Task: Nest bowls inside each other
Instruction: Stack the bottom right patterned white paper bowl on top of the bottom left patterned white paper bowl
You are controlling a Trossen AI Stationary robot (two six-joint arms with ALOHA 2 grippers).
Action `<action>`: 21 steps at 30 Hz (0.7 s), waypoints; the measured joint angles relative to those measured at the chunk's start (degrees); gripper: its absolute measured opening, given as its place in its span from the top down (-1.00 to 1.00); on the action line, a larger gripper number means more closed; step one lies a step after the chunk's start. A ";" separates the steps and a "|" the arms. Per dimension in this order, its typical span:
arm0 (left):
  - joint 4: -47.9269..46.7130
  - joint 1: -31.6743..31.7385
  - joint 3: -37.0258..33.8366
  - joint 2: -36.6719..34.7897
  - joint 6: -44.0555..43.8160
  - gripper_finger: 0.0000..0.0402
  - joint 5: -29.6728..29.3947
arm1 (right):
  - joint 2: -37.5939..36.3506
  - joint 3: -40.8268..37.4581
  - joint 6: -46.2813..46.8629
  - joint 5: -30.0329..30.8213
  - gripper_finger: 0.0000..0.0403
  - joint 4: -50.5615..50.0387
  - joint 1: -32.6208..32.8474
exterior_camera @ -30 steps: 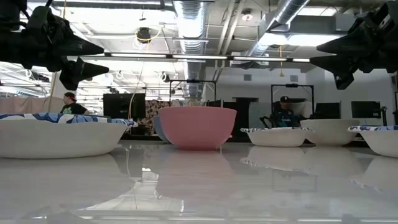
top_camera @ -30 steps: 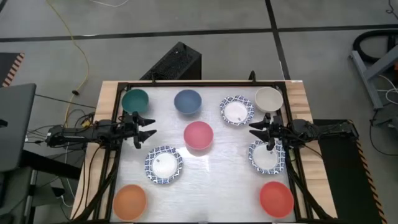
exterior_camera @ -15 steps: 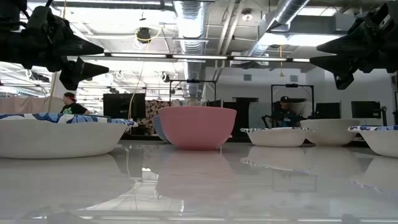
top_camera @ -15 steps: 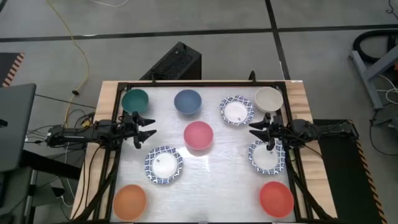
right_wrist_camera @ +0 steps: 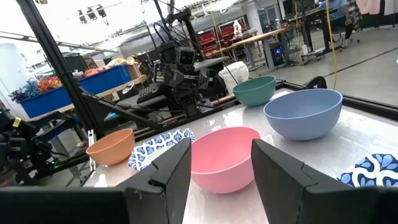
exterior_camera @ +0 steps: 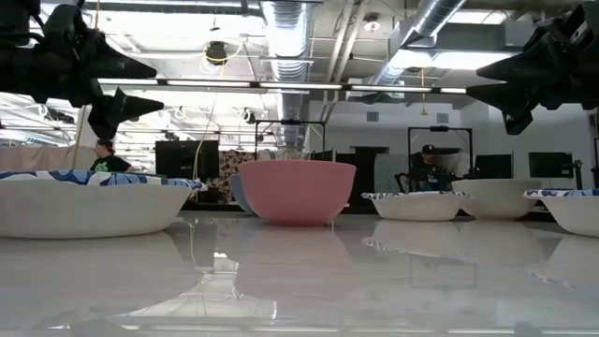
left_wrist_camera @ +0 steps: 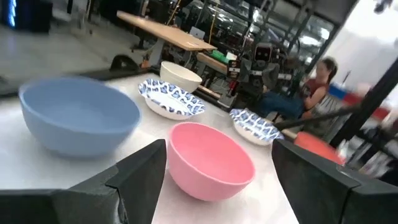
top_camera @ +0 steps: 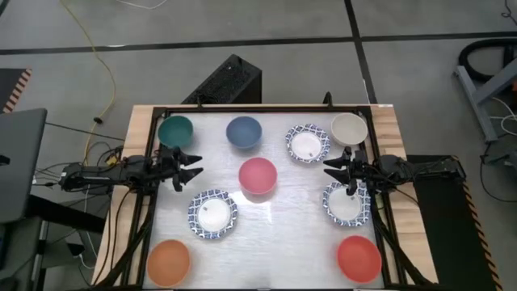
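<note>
Seemingly nothing has shifted: the left gripper (top_camera: 191, 168) and right gripper (top_camera: 330, 169) are held apart and empty above the table, flanking the pink bowl (top_camera: 258, 175); all bowls lie separate, so nesting is not yet begun.

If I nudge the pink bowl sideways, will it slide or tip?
The pink bowl likely slides: the table looks glossy enough to mirror it. Its base looks narrower than its rim, so a push high on the wall may rock it. It looks rigid and thin-walled, probably light.
</note>
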 joint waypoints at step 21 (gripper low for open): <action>1.72 0.00 -0.01 -0.02 -5.75 -0.40 -10.72 | 0.00 0.00 0.01 0.05 0.07 0.17 -0.01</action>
